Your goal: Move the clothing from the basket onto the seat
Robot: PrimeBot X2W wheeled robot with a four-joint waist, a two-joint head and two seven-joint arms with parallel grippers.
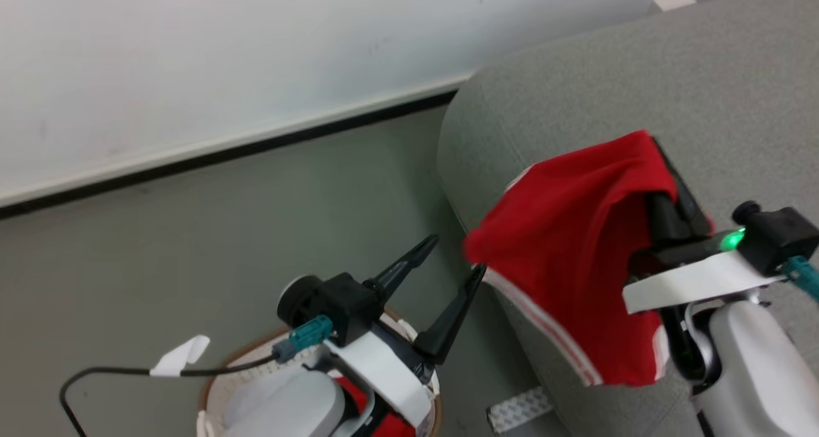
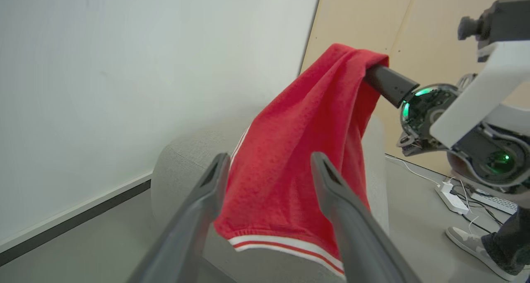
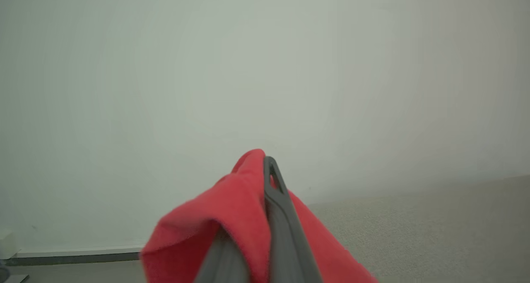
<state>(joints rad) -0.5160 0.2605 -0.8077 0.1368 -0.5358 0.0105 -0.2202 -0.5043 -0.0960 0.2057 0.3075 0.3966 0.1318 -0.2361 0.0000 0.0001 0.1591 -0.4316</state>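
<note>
Hanging limp from the right gripper [image 3: 268, 167] clamped on its bunched edge, the soft red white-striped garment [image 1: 563, 251] looks light; left gripper [image 1: 457, 253] gapes empty.

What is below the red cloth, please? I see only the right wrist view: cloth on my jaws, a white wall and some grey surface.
Observer: The red garment hangs from the right gripper, close by the rounded arm of the grey sofa. Whether it touches the sofa, I cannot tell.
Operator: Where is my left gripper?
Observer: The left gripper is above the basket, jaws open and empty, pointing toward the garment.
Operator: Is more clothing in the basket?
Observer: Yes, some red fabric shows inside it.
</note>
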